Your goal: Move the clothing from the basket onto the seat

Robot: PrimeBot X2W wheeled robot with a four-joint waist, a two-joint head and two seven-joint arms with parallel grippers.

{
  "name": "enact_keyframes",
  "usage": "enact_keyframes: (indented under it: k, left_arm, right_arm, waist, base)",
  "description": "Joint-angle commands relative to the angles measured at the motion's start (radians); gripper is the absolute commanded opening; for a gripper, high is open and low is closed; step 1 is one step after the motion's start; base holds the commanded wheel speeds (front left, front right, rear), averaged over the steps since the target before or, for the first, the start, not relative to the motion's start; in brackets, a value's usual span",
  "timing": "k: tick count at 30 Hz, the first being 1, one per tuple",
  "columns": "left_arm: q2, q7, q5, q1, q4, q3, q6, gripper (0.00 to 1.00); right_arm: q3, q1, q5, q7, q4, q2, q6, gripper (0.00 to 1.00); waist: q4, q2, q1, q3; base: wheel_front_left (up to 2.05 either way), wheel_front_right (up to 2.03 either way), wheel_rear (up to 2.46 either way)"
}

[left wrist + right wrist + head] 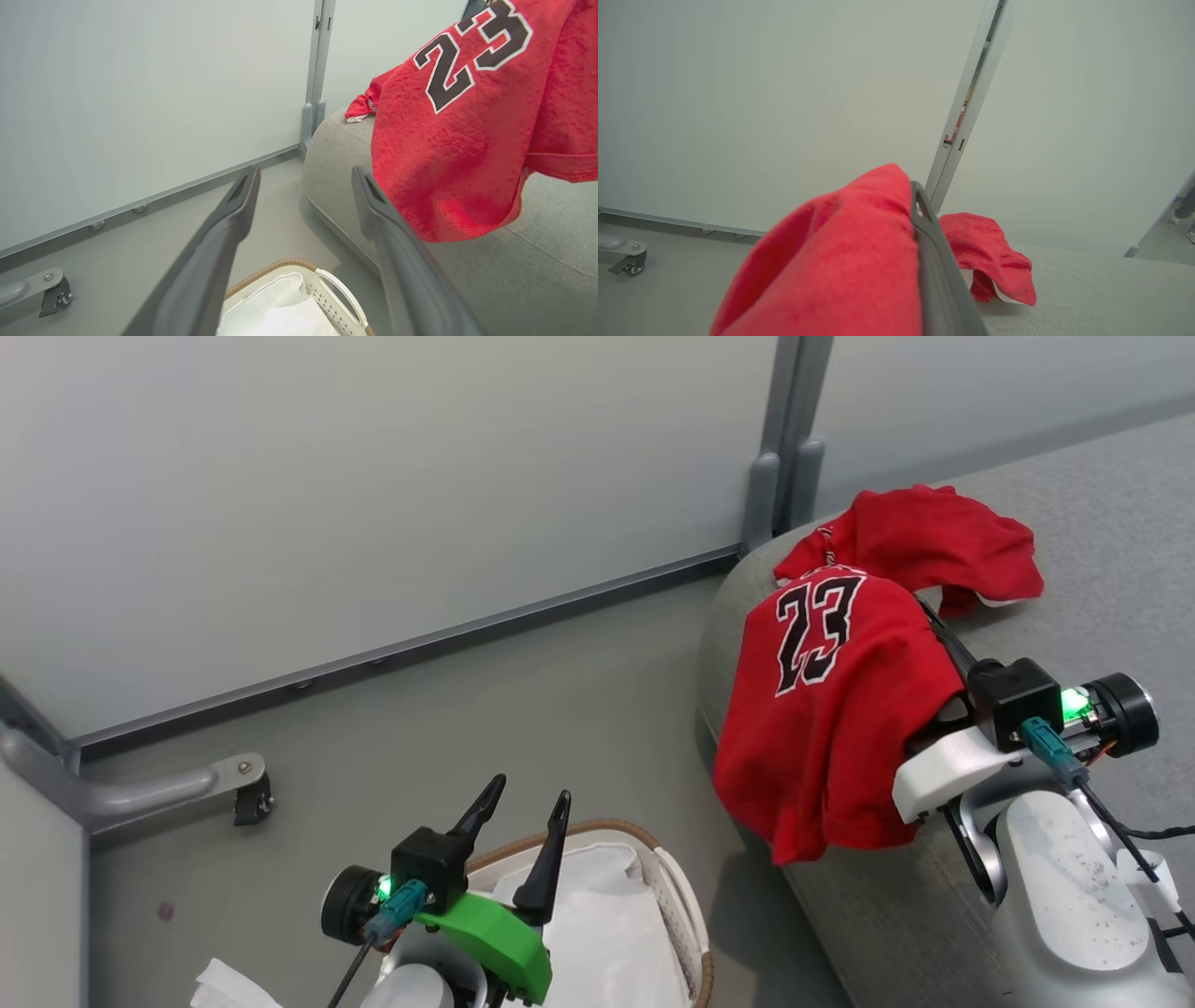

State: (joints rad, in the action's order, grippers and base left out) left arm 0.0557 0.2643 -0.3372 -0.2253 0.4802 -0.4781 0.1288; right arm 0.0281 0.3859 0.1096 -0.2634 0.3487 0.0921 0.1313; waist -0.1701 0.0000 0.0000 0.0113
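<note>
A bright red jersey with a dark number 23 (822, 709) hangs over the front left corner of the grey seat (1102, 569). My right gripper (924, 611) is shut on its upper edge. In the right wrist view the red cloth (840, 261) covers the left finger, and one dark finger (934, 252) shows beside it. A second red jersey (934, 537) lies crumpled on the seat just beyond. My left gripper (529, 791) stands open and holds nothing, above the white basket (597, 826). Inside the basket I see the white liner (597, 915).
Pale wall panels run behind, joined by a grey metal post (780, 448) at the seat's corner. A bracket with a caster (247, 793) stands on the grey floor at the left. Bare floor lies between the basket and the seat.
</note>
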Motion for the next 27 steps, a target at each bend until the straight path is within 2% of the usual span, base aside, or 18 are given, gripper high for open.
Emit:
enact_keyframes:
  k: [1,9,14,20,27]
  left_arm:
    - [0.0,0.0,0.007,0.012,-0.007,-0.001,0.002,1.0]
    - [-0.003,0.0,-0.004,-0.002,-0.024,-0.028,0.003,1.0]
    - [-0.003,0.0,-0.003,-0.024,-0.031,-0.038,0.003,1.0]
    - [-0.003,0.0,0.009,-0.045,-0.037,-0.045,0.003,1.0]
    - [0.003,0.0,0.016,-0.083,-0.04,-0.062,0.003,1.0]
  right_arm:
    - [-0.001,0.009,0.006,-0.002,0.001,0.004,-0.001,0.0]
    - [-0.011,0.006,0.006,-0.002,0.002,0.011,-0.001,0.0]
    - [-0.022,0.007,-0.001,-0.002,0.001,0.013,-0.001,0.0]
    - [-0.044,0.036,-0.007,-0.002,0.011,0.005,-0.001,0.0]
    - [-0.086,0.155,-0.015,-0.002,0.052,0.031,-0.001,0.0]
  waist:
    - [-0.066,0.0,0.0,-0.019]
    - [-0.189,0.0,0.0,-0.051]
    - [-0.23,0.0,0.0,-0.075]
    - [-0.234,0.0,0.0,-0.108]
    - [-0.184,0.0,0.0,-0.183]
  base:
    - [0.0,0.0,0.0]
    - [0.0,0.0,0.0]
    - [0.0,0.0,0.0]
    - [0.0,0.0,0.0]
    - [0.0,0.0,0.0]
